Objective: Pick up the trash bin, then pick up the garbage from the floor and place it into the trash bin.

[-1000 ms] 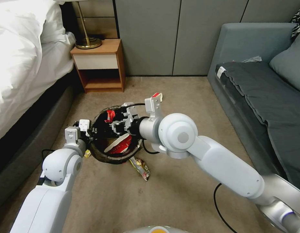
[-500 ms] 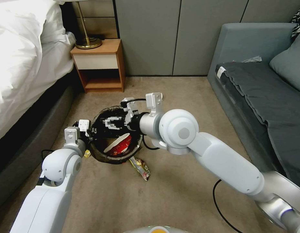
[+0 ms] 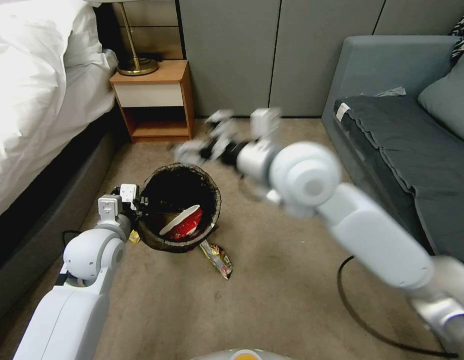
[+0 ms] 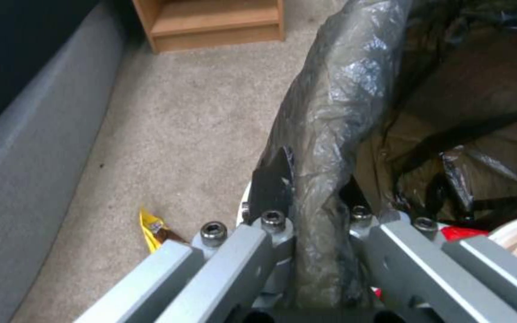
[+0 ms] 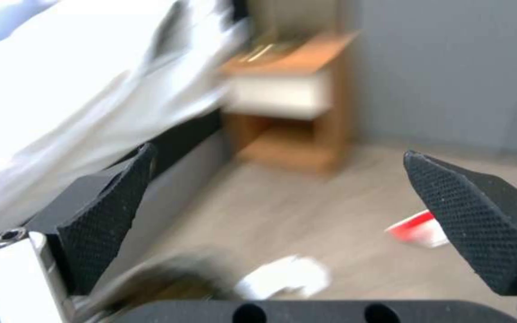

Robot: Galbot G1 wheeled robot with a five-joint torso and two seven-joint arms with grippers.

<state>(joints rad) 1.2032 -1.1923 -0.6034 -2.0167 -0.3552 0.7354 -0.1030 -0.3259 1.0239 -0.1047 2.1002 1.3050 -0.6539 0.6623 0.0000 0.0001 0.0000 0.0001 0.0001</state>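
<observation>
I have the left gripper [image 4: 318, 233] clamped on the near-left rim of the trash bin [image 3: 179, 212], one finger outside and one inside, pinching the plastic wall together with the dark bag folded over it. Holding it by the rim there keeps the mouth facing up and open toward the other arm, and the arm sits low on the left, out of the drop path. I cannot tell from the head view whether the bin stands on the floor [image 3: 272, 280] or hangs just above it. Inside it a red-and-white bowl [image 3: 184, 225] lies tilted against the bag. The right gripper [image 3: 199, 147] is up and beyond the far rim of the bin, toward the nightstand [image 3: 154, 97], blurred with motion; its fingers [image 5: 112, 211] are spread wide with nothing between them, so I read it as free for another piece. There is more to fetch: a yellow snack wrapper [image 3: 217, 257] lies on the carpet touching the bin's near side, a scrap of yellow wrapper [image 4: 154, 226] sits just beside the bin under my left wrist, and a red-and-white piece [image 5: 420, 229] lies on the floor farther off. My main worry is the rim: thin plastic and slippery bag could shift under that pinch.
</observation>
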